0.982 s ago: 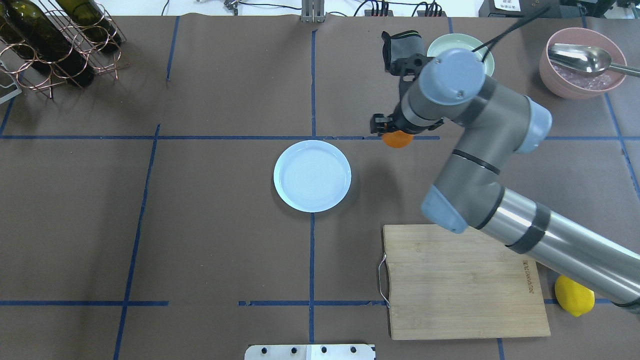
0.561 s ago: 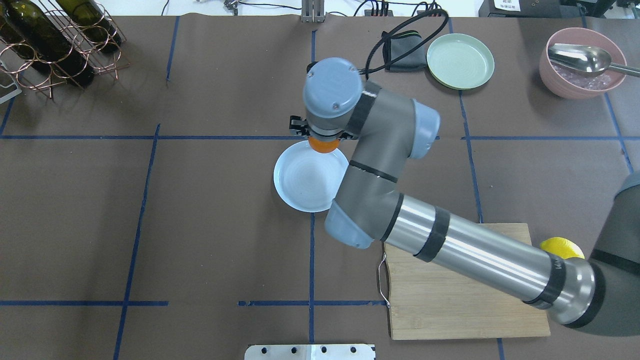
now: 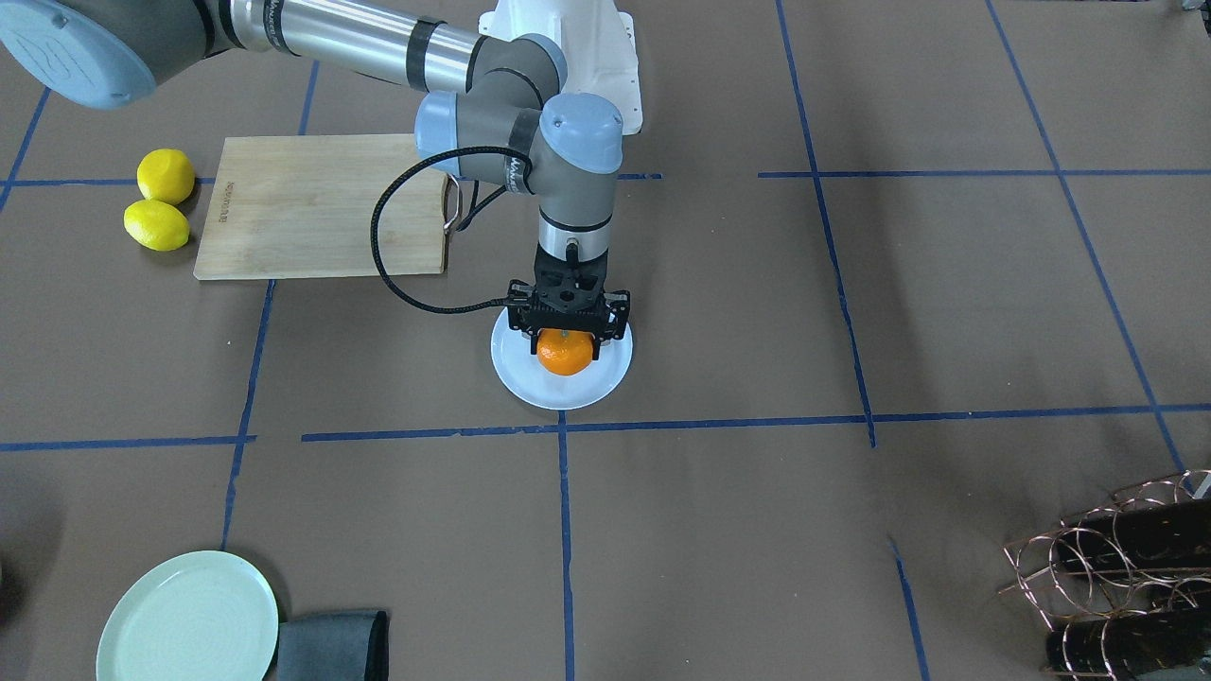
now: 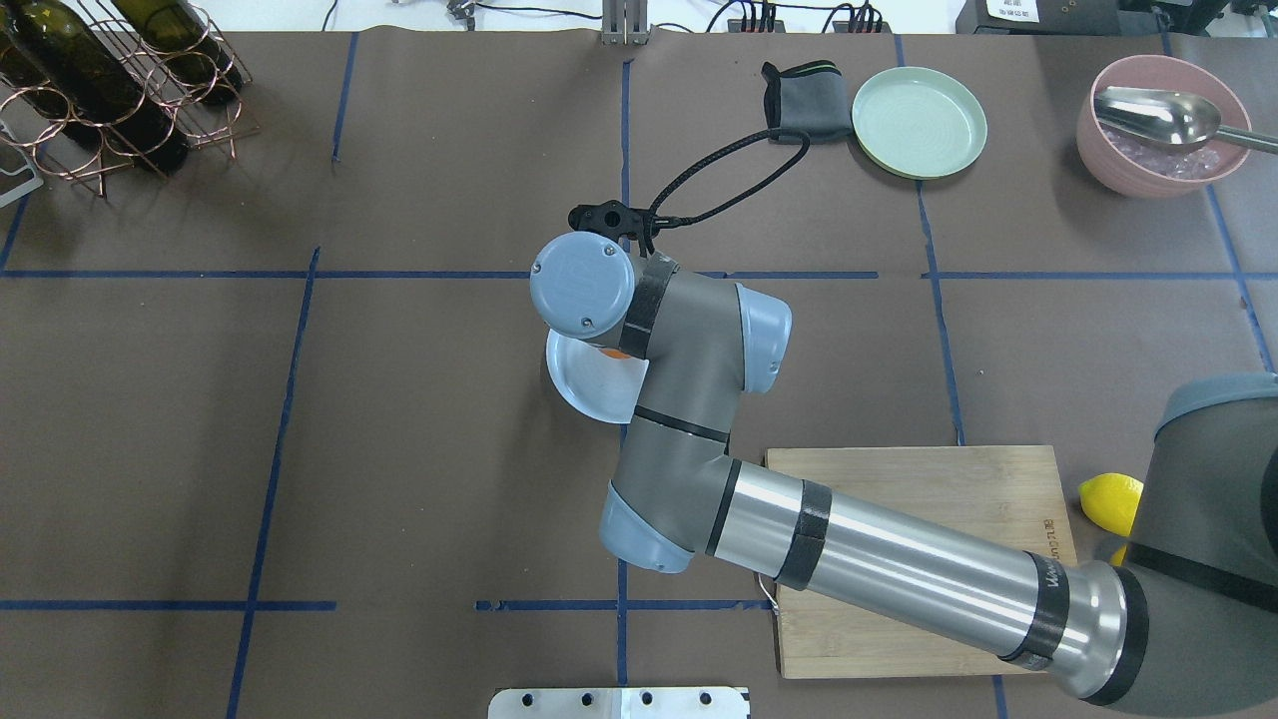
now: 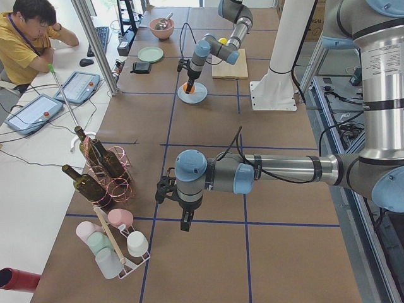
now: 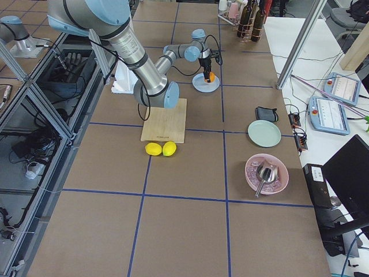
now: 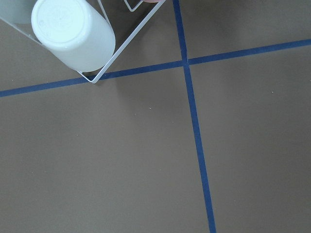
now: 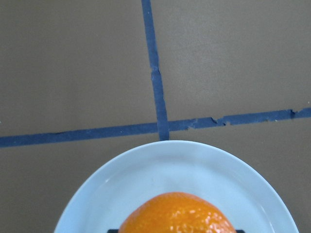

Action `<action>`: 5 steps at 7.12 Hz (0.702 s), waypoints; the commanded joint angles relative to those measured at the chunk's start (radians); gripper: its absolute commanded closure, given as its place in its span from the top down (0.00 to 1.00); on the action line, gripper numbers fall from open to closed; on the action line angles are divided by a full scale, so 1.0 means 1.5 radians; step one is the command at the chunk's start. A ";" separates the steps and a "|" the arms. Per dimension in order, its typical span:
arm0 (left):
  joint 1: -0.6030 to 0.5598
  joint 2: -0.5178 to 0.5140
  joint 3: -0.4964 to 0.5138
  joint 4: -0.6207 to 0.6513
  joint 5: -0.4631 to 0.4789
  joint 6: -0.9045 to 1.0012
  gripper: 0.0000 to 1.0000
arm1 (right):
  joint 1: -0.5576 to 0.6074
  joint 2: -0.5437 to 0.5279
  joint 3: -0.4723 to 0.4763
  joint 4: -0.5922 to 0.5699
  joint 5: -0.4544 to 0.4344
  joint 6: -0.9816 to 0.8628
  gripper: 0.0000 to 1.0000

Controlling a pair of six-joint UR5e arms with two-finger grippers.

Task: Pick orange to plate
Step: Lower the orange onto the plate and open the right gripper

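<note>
The orange sits low over the middle of the pale bluish-white plate, and I cannot tell whether it touches. My right gripper points down at a slight tilt, shut on the orange, a finger on each side. In the right wrist view the orange fills the bottom edge above the plate. From overhead the wrist hides the gripper; only a sliver of orange and part of the plate show. My left gripper hangs over bare table far from the plate; I cannot tell whether it is open.
A wooden cutting board lies behind the plate with two lemons beside it. A pale green plate, grey cloth, pink bowl with spoon and wine rack stand at the table's edges. A cup rack is near the left wrist.
The right arm has carried the orange leftward, from the table right of the plate to over the plate's middle. The plate has not moved.
</note>
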 commanded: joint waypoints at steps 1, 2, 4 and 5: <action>0.000 0.000 0.001 0.000 0.000 0.001 1.00 | -0.007 -0.009 -0.004 -0.001 0.000 -0.002 0.05; 0.000 0.000 0.002 0.000 0.000 0.000 1.00 | -0.008 -0.007 -0.004 -0.001 0.000 -0.002 0.14; 0.000 0.000 0.001 0.000 0.000 0.001 1.00 | -0.016 -0.005 -0.004 0.000 -0.002 0.006 0.99; 0.000 0.000 0.002 0.000 0.000 0.001 1.00 | -0.015 -0.004 -0.003 0.000 -0.002 0.003 1.00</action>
